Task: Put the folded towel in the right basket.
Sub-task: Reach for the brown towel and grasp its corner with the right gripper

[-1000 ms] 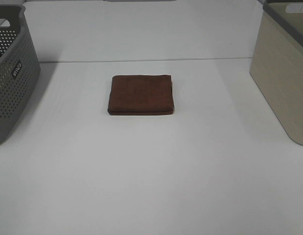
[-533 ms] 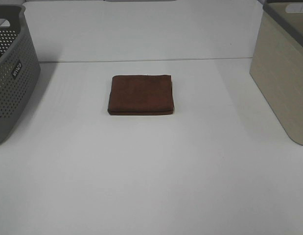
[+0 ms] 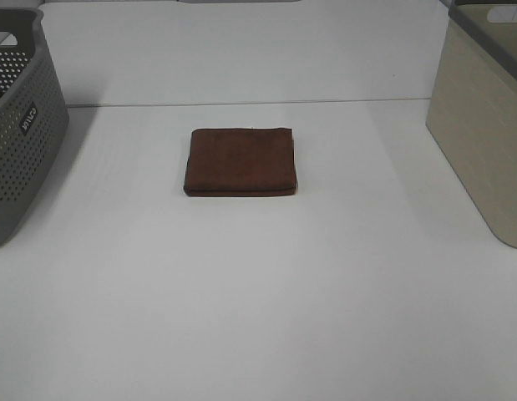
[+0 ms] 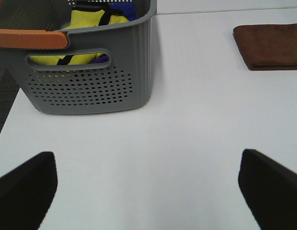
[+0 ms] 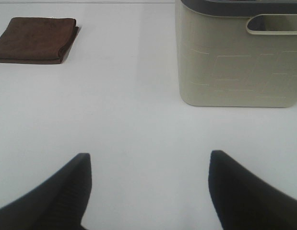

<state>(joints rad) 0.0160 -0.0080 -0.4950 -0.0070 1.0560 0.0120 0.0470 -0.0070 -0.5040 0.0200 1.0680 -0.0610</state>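
Folded towel: we see it flat on the table.
Right basket: well to the towel's right.
Grey basket: well to its left.
Left gripper: spread wide, empty. Right gripper: part open, empty.

Tally, kind by kind.
One folded towel on one white worktop. Two baskets: one grey basket and one beige basket. The grey one has one orange handle and holds at least two cloth pieces, a yellow piece and a blue piece. Two hands, the left hand and the right hand, each showing two fingers.
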